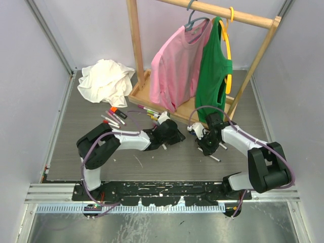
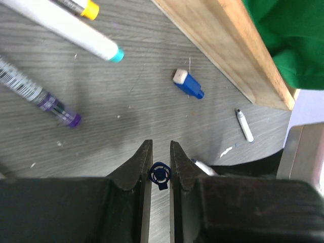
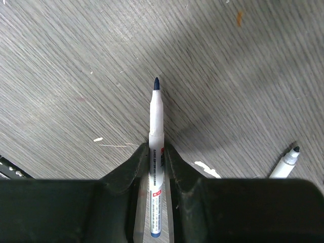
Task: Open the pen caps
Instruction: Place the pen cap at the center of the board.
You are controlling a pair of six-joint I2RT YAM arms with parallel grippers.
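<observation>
My left gripper (image 2: 160,148) is shut on a small dark blue pen cap (image 2: 160,174), seen end-on between the fingers; in the top view the gripper (image 1: 174,135) is at mid-table. My right gripper (image 3: 156,150) is shut on a white pen (image 3: 155,121) whose dark blue tip is bare and points away from the fingers; in the top view the gripper (image 1: 206,144) is just right of the left one. A loose blue cap (image 2: 188,85) lies on the table ahead of the left gripper. Several capped pens (image 1: 114,117) lie in a cluster at the left.
Pens with teal (image 2: 66,30), yellow (image 2: 83,6) and purple (image 2: 40,96) ends lie left of the left gripper. Uncapped pens lie near each gripper (image 2: 244,125) (image 3: 286,163). The wooden rack base (image 2: 228,45), holding pink (image 1: 174,66) and green (image 1: 215,76) shirts, stands behind. A white cloth (image 1: 105,81) lies back left.
</observation>
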